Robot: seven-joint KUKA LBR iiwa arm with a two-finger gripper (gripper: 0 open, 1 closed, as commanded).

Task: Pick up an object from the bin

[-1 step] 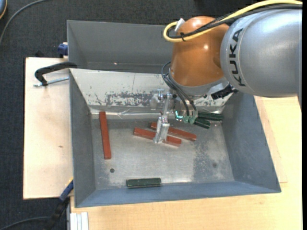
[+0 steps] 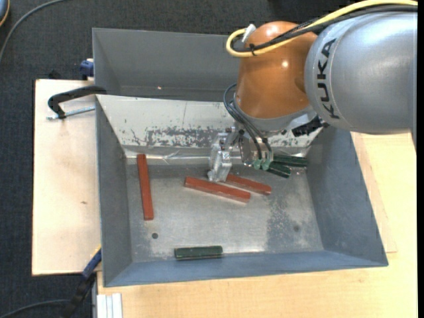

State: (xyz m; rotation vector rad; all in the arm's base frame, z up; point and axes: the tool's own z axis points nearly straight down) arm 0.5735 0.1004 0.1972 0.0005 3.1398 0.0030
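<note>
My gripper (image 2: pixel 221 163) hangs low in the back middle of the bin, its silver tip just above the upper left end of a long red bar (image 2: pixel 217 189). A second, shorter red bar (image 2: pixel 252 183) lies slanted just to the right, overlapping the first one. Right of the gripper, against the back right wall, lie dark green sticks (image 2: pixel 285 167), partly hidden under the wrist. Nothing shows in the gripper's hold.
A red bar (image 2: pixel 145 187) lies upright along the left side of the floor. A dark green bar (image 2: pixel 198 252) rests against the front wall. The arm and its orange cover hide the bin's back right corner.
</note>
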